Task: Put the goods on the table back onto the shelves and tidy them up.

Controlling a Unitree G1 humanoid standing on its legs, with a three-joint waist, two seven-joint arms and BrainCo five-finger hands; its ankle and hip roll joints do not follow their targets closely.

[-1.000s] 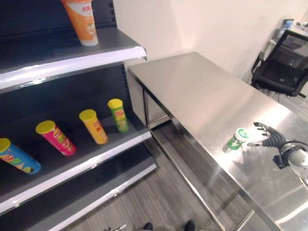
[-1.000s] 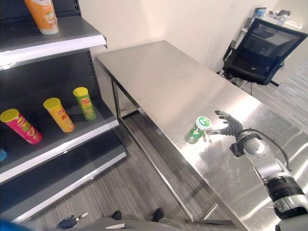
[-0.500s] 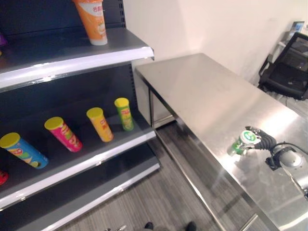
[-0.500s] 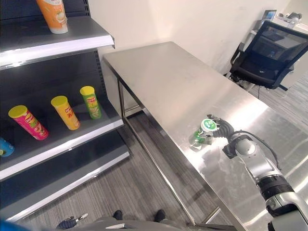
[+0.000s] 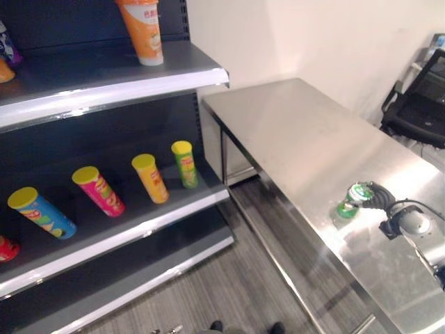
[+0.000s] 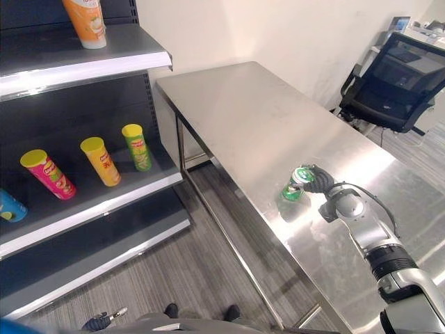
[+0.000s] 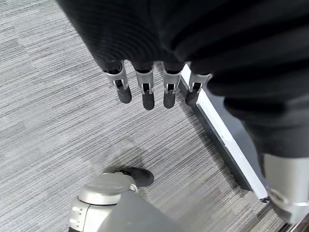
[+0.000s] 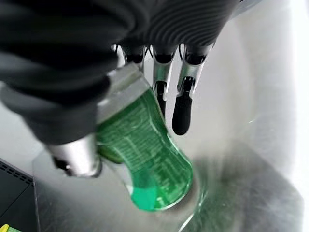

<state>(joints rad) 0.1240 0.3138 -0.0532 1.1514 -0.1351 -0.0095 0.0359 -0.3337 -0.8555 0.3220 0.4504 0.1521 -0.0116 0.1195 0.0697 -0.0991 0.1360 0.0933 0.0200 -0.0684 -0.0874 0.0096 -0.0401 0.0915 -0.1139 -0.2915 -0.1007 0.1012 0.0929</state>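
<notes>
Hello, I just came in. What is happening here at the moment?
The robot's right hand is closed around a small green can that stands near the front edge of the steel table. The can's base appears to rest on the table. The left hand hangs over the floor with straight fingers, holding nothing. On the shelf unit beside the table, several snack tubes stand in a row, and an orange cup stands on the upper shelf.
</notes>
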